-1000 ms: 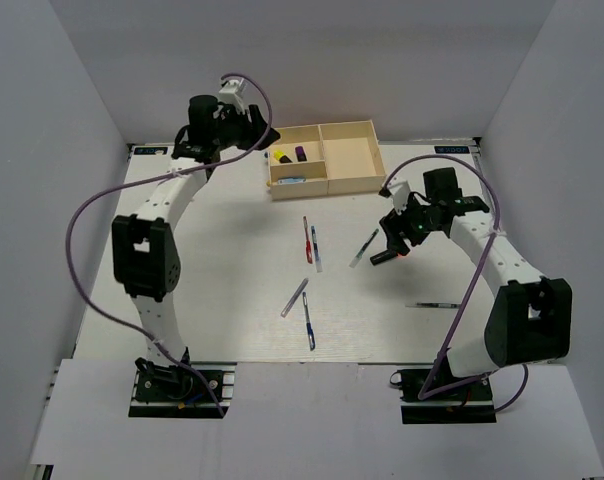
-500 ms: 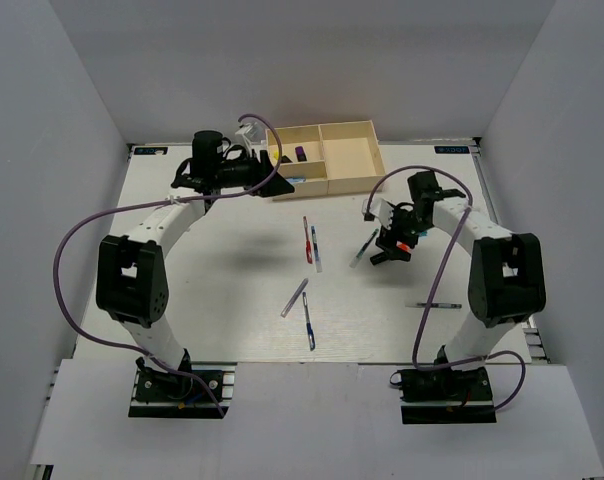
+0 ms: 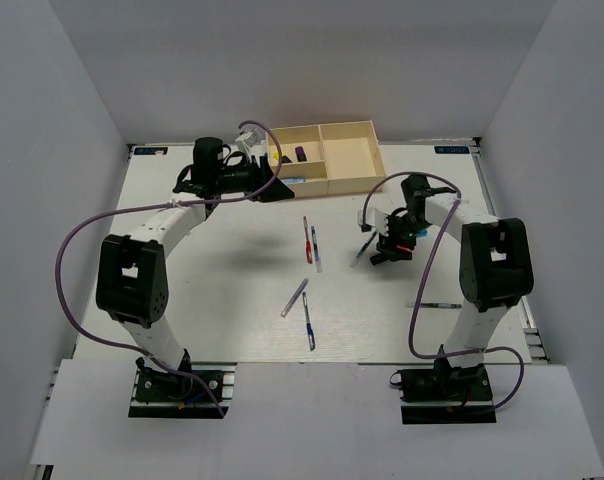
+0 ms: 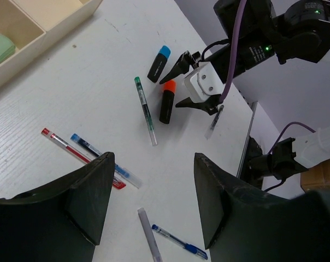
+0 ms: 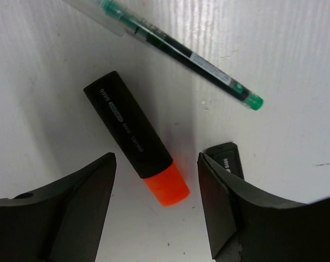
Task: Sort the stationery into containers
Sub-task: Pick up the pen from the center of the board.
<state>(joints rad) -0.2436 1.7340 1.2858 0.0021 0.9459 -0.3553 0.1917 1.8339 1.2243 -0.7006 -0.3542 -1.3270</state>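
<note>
A stubby black plastic highlighter [image 5: 129, 134], orange-ended and white-lettered, is lying flat. The right gripper [image 5: 157, 159] is hovering spread above it; the left gripper [image 4: 151, 164] is gaping empty.

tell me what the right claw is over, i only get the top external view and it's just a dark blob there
Observer: An orange-ended highlighter with a black body. It lies flat between the open fingers of the right claw and is not gripped.
Operator: anything else close by
Observer: A blue-capped highlighter lies just beside the orange one, apart from it.
Operator: and that thin pen next to them
Observer: It is a green pen, lying alongside the orange one without touching it.
</note>
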